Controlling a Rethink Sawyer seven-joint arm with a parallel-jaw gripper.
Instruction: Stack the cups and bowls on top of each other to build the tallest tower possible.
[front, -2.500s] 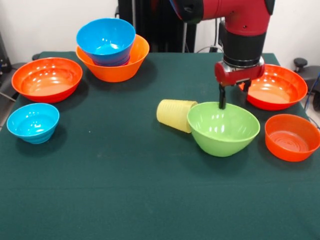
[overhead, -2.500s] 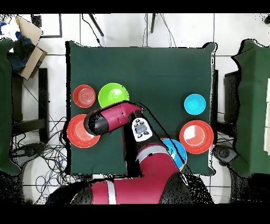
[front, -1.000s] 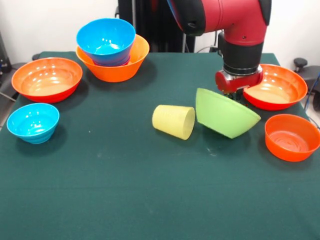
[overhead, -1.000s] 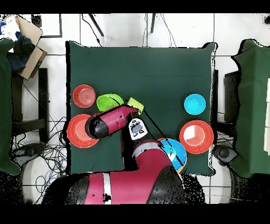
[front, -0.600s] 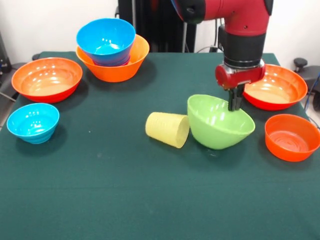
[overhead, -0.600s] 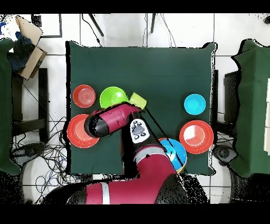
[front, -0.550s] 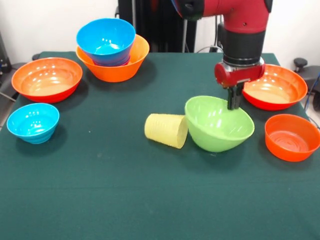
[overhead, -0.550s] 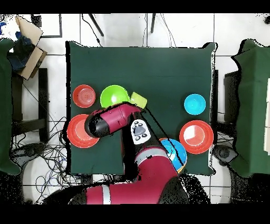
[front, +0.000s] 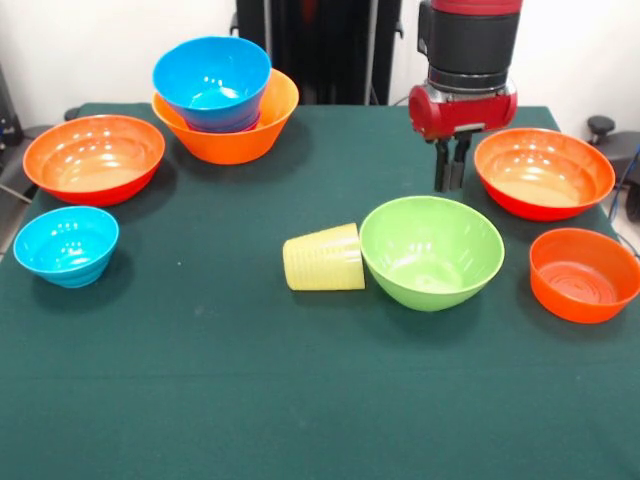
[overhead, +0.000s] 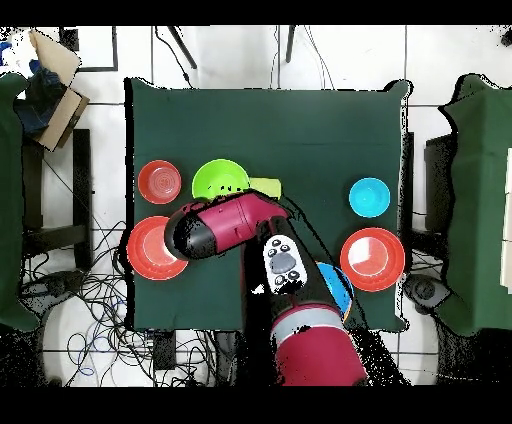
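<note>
Blue bowl (front: 212, 80) nested in light-orange bowl (front: 236, 132); lime bowl (front: 431, 250) empty; fingers (front: 448, 166) nearly closed, empty.

Front view: bright, even indoor light, prob. from overhead. Soft short shadows under each bowl on the green table cloth (front: 200, 380), none hard-edged. Small white glare spots on glossy insides: blue bowl (front: 212, 78), lime green bowl (front: 432, 250), big red-orange bowl (front: 94, 157) at picture-left. Pale-yellow cup (front: 323, 258) matte, ridges readable. Focus decent across the cloth; wall behind a bit washed out. No obvious edge distortion.

Overhead view: dimmer, flatter. White floor tiles (overhead: 330, 55) bright vs. dark cloth. Bowl colours strongly saturated, little glare. Detail soft, cables at lower picture-left hard to make out.
</note>
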